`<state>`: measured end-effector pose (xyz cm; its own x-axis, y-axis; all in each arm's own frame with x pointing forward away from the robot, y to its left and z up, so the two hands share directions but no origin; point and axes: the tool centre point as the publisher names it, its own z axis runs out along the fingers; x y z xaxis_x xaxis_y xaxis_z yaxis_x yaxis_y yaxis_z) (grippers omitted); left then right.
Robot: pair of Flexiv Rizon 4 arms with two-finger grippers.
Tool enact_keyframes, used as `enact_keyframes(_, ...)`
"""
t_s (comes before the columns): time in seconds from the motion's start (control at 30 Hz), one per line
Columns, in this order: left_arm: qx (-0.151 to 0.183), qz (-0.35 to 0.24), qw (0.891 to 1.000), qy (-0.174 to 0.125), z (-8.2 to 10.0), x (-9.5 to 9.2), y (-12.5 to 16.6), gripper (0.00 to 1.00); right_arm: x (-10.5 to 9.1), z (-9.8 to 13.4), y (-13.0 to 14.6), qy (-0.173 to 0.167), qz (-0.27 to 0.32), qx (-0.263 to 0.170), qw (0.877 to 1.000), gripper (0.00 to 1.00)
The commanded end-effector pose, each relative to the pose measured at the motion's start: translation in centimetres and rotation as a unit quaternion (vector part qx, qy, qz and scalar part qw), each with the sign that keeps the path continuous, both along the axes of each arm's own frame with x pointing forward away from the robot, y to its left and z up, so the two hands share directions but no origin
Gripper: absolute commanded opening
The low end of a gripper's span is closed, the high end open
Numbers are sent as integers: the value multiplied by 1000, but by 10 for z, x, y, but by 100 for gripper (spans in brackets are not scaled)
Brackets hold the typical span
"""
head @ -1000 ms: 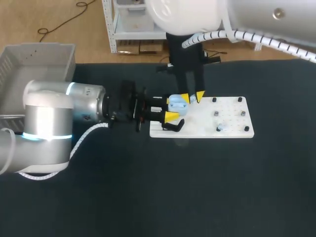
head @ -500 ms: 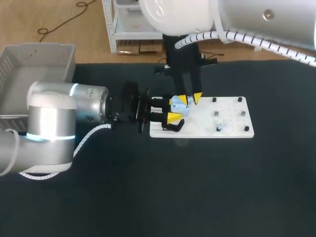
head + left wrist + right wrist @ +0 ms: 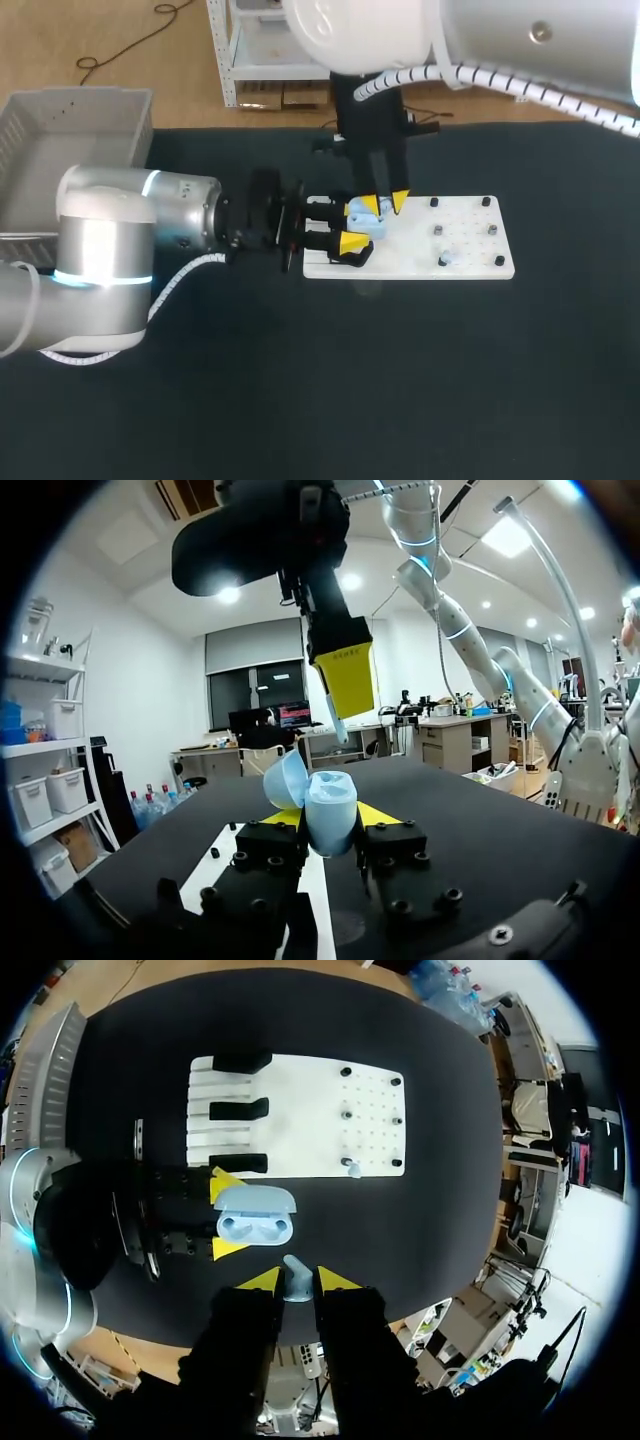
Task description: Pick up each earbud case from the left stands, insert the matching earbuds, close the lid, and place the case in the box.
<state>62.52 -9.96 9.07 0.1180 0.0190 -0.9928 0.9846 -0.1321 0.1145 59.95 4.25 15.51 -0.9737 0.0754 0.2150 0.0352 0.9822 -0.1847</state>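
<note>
The table [image 3: 400, 380] is wearing a matte black cloth. Nearest the camera, the left arm, a smooth silver cylinder with a glowing ring, is reaching in from the left side. The left gripper [image 3: 325, 822] is clamping a pale blue earbud case [image 3: 255, 1215] between its two yellow tips, one on each side. The case is a rounded, glossy plastic shell with its lid hinged open, and the right wrist view is showing two hollow wells in its body. It is hanging in the air just off the near left edge of a flat white board [image 3: 465, 245].

Directly above the open case, the right gripper [image 3: 298, 1281] is pointing straight down, its wedge-shaped yellow tips pinching a small pale blue earbud [image 3: 297, 1272] from both sides. The earbud's stem is sitting between the fingers, just over the case and apart from it.

The board is lying flat and rectangular. Three black block-shaped stands [image 3: 240, 1110] are sitting in a row along its left end, and short dark and metallic pegs [image 3: 438, 231] are dotting its right half. A small pale piece [image 3: 350, 1168] is standing at the near edge of the peg area; its shape is too small to tell.

Farthest back, at the table's left corner, a grey ribbed plastic box [image 3: 90, 98] is sitting.
</note>
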Motion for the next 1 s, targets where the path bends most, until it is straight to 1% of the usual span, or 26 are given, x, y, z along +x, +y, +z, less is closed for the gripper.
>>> enact_keyframes(0.03, -3, -1, 1000, 1, -3, 1, -1, 0, 1, -2, 2, -1, 0, 0, 1000, 0)
enact_keyframes(0.27, -3, -1, 1000, 1, -3, 1, -1, 0, 7, -6, 5, 3, -3, -6, 1000, 0)
enact_keyframes(0.43, -3, -1, 1000, 1, -3, 1, -1, 0, 9, -8, 6, 2, -22, -6, 1000, 0)
enact_keyframes(0.57, -3, -1, 1000, 1, -3, 1, -1, 0, 10, -8, 6, 3, -35, -5, 999, 0)
enact_keyframes(1.0, -3, -1, 1000, 1, -3, 1, -1, 0, 12, -13, 10, 12, -49, -15, 999, 0)
